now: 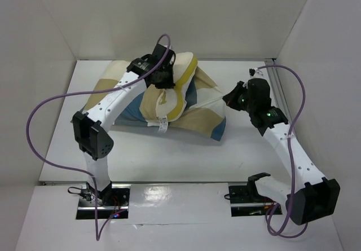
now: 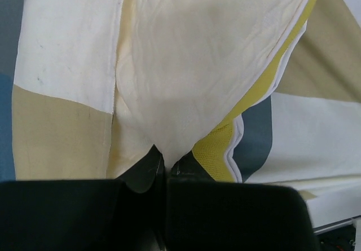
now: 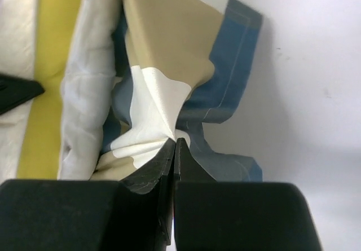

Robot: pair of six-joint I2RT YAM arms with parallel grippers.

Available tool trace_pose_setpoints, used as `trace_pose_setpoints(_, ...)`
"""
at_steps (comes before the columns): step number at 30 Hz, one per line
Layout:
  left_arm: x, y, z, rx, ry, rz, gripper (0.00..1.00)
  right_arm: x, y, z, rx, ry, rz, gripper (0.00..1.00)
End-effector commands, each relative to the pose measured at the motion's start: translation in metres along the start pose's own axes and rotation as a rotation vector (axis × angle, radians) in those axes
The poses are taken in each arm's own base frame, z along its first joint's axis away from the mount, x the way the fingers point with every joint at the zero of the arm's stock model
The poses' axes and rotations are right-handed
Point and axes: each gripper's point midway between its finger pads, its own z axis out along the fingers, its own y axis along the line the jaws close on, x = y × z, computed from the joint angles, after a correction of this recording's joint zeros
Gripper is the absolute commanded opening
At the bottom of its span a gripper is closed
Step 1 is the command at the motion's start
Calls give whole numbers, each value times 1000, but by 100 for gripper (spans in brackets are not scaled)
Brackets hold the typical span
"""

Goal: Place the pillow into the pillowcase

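Observation:
The cream pillow with yellow piping lies bunched on top of the checked blue, tan and cream pillowcase at the back middle of the table. My left gripper sits on the pillow's upper part. In the left wrist view the left gripper is shut on a pinch of the cream pillow, beside the yellow piping. My right gripper is at the pillowcase's right edge. In the right wrist view the right gripper is shut on a fold of the pillowcase, with the pillow to its left.
White walls close in the table at the back and on both sides. A metal rail runs along the right wall behind the right arm. Purple cables loop over both arms.

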Motion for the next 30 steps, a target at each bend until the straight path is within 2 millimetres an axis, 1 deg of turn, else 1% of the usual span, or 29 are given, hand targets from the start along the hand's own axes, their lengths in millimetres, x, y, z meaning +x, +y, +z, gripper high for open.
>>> trace_pose_setpoints(1, 24, 19, 35, -164, 78, 3, 0, -11, -25, -16, 121, -27, -52, 0)
trace_pose_setpoints(2, 22, 15, 33, -163, 65, -3, 0, -13, -28, -16, 135, -36, -53, 0)
trace_pose_setpoints(4, 17, 18, 33, -202, 27, 7, 0, -10, -40, -15, 184, -37, -66, 0)
trace_pose_setpoints(5, 16, 20, 33, -210, 22, 8, 0, -6, -57, -14, 249, -43, -72, 0)
trace_pose_setpoints(6, 16, 20, 33, -210, 22, 8, 0, -1, -67, -10, 274, -25, -74, 0)
trace_pose_setpoints(7, 23, 9, 32, -170, 46, 32, 0, 13, -77, -2, 284, 31, -73, 0)
trace_pose_setpoints(8, 30, 0, 34, -138, 61, 78, 0, 20, -84, 0, 295, 55, -65, 0)
trace_pose_setpoints(9, 38, -10, 35, -101, 79, 118, 0, 23, -87, 4, 298, 59, -65, 0)
trace_pose_setpoints(10, 44, -20, 33, -73, 92, 146, 9, 28, -86, 6, 281, 72, -63, 0)
trace_pose_setpoints(11, 55, -31, 29, -58, 109, 185, 17, 35, -87, 8, 281, 92, -52, 0)
trace_pose_setpoints(12, 54, -35, 18, -41, 94, 190, 28, 36, -89, 9, 281, 93, -52, 0)
trace_pose_setpoints(13, 55, -37, 11, -30, 88, 204, 43, 39, -90, 8, 286, 102, -51, 0)
trace_pose_setpoints(14, 59, -33, 8, -35, 96, 206, 62, 32, -90, 10, 293, 95, -83, 1)
trace_pose_setpoints(15, 57, -33, 3, -26, 82, 217, 70, 31, -93, 9, 314, 107, -95, 17)
trace_pose_setpoints(16, 50, -26, -3, -51, 46, 227, 70, 36, -98, 5, 345, 145, -104, 57)
trace_pose_setpoints(17, 46, -24, -7, -62, 29, 225, 70, 33, -95, 4, 344, 143, -104, 71)
trace_pose_setpoints(18, 49, -15, -2, -89, 37, 224, 70, 27, -92, 5, 339, 133, -105, 78)
trace_pose_setpoints(19, 51, -12, -1, -102, 40, 226, 68, 26, -89, 7, 321, 133, -103, 83)
trace_pose_setpoints(20, 47, -7, 3, -110, 36, 214, 68, 22, -82, 5, 292, 117, -102, 85)
trace_pose_setpoints(21, 48, 0, 10, -136, 44, 221, 66, 15, -72, 4, 261, 89, -73, 85)
trace_pose_setpoints(22, 49, 4, 15, -157, 47, 225, 66, 15, -65, 6, 223, 92, -58, 85)
trace_pose_setpoints(23, 51, 6, 20, -175, 51, 229, 66, 10, -56, 9, 185, 72, -46, 83)
trace_pose_setpoints(24, 58, 9, 32, -190, 78, 247, 68, 13, -51, 11, 158, 77, -16, 83)
trace_pose_setpoints(25, 63, 13, 36, -200, 102, 278, 70, 23, -40, 13, 98, 111, -4, 80)
trace_pose_setpoints(26, 68, 11, 39, -186, 123, 293, 71, 20, -33, 16, 55, 96, 2, 80)
trace_pose_setpoints(27, 73, 6, 39, -146, 146, 304, 72, 28, -29, 20, 39, 121, 13, 80)
trace_pose_setpoints(28, 77, 6, 44, -144, 163, 315, 72, 38, -23, 22, 7, 154, 31, 79)
trace_pose_setpoints(29, 81, 7, 49, -150, 176, 319, 72, 36, -19, 27, -15, 146, 38, 77)
trace_pose_setpoints(30, 87, 10, 54, -159, 194, 324, 72, 44, -17, 31, -20, 162, 42, 76)
